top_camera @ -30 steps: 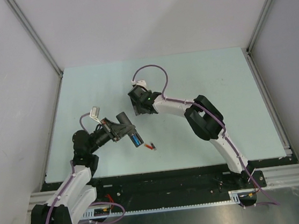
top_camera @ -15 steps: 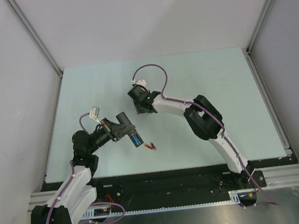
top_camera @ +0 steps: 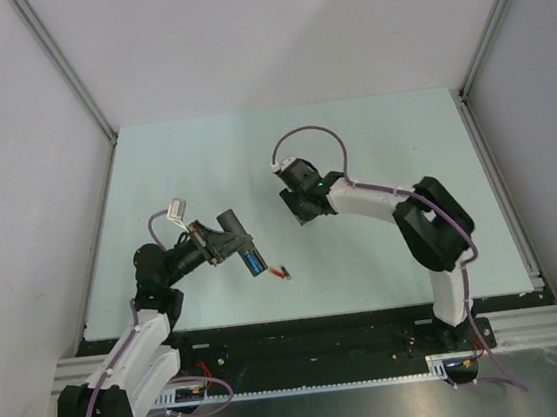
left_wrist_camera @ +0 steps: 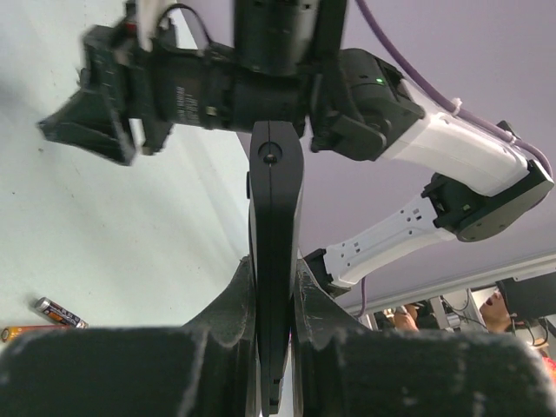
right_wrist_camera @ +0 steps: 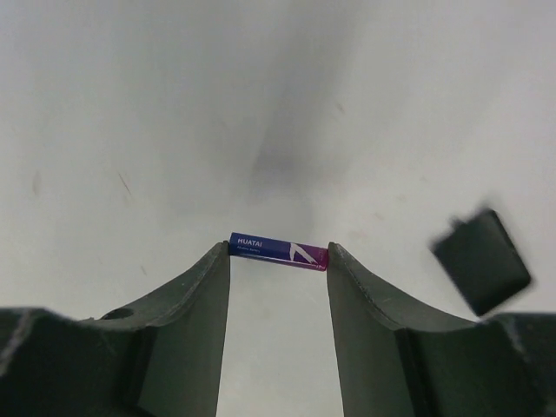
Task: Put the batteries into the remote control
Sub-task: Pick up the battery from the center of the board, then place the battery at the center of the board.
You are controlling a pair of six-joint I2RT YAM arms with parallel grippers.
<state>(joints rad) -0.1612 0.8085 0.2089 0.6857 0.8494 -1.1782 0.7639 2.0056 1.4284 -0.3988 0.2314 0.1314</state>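
Note:
My left gripper [left_wrist_camera: 274,280] is shut on the remote control [left_wrist_camera: 275,200], a slim black bar held edge-on and raised off the table. From above, the remote control [top_camera: 244,253] shows a blue battery [top_camera: 254,263] at its near end, just past the left gripper [top_camera: 224,243]. A red-orange battery [top_camera: 282,271] lies on the table beside it. My right gripper [right_wrist_camera: 278,254] is shut on a blue and magenta battery [right_wrist_camera: 278,251], pinched end to end between the fingertips. The top view puts the right gripper [top_camera: 299,206] mid-table, to the right of the remote.
A small black squarish flat piece [right_wrist_camera: 480,261] lies on the table just right of my right fingers. Two loose batteries [left_wrist_camera: 54,310] lie on the pale green table [top_camera: 381,136] below the remote. Metal frame rails [top_camera: 497,184] border the table.
My right gripper has closed on the blue battery and swung to the right across the table. The left arm and the remote have stayed put.

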